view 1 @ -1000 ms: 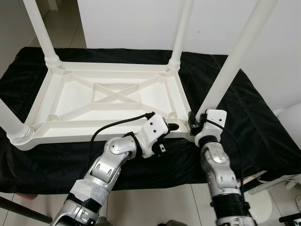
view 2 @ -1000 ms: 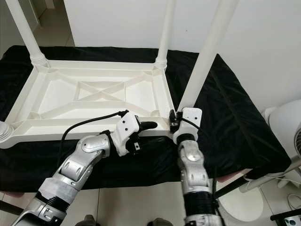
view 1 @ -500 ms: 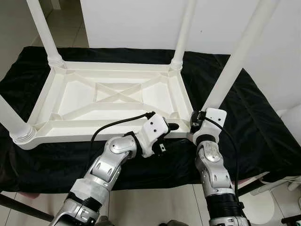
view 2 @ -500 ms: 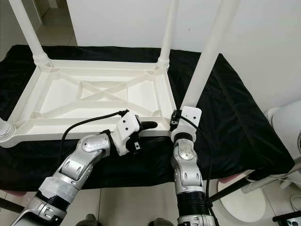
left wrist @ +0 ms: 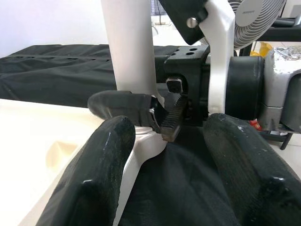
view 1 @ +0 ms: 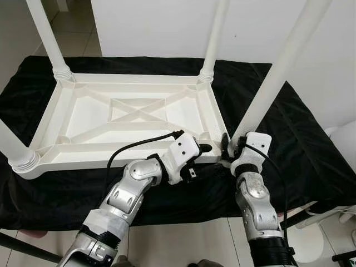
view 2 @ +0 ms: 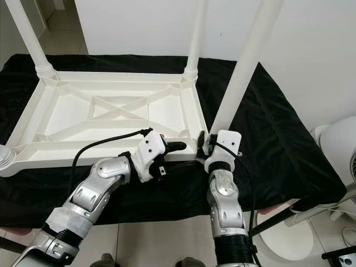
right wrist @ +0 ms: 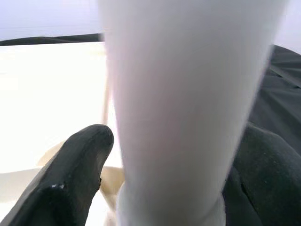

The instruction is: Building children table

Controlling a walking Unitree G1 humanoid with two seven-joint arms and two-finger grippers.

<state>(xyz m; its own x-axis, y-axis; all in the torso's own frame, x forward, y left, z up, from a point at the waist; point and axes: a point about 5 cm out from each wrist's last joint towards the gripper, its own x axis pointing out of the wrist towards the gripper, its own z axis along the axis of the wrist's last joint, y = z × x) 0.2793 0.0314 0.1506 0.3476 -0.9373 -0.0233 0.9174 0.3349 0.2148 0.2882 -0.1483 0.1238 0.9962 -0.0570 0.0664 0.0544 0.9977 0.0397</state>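
A white plastic children's table (view 1: pixel 133 114) lies upside down on a black cloth (view 1: pixel 289 139) that covers a low surface, its ribbed underside with a crossed brace facing up. Going from left to right, one leg (view 1: pixel 14 144) stands in the near left corner socket, a second leg (view 1: pixel 47 36) rises from the far left corner, and a third leg (view 1: pixel 214 39) stands in the far right corner.

The left gripper (view 1: pixel 201 150) reaches over the table's near rim close to the near right corner. In the left wrist view its two black fingers (left wrist: pixel 101 174) stand apart, released, one lying over the white rim and the other over the black cloth, with nothing clamped between them.

Just to the right, the fourth leg (view 1: pixel 278 72) stands at the near right corner and leans to the right as it rises. The right gripper (view 1: pixel 229 146) is at the foot of this leg. In the right wrist view its fingers (right wrist: pixel 70 179) sit on either side of the white tube (right wrist: pixel 188 103), open around it just above the corner socket.

At the far right, beyond the cloth's edge, part of a white fan (view 2: pixel 339 144) stands on the tiled floor (view 2: pixel 161 245).
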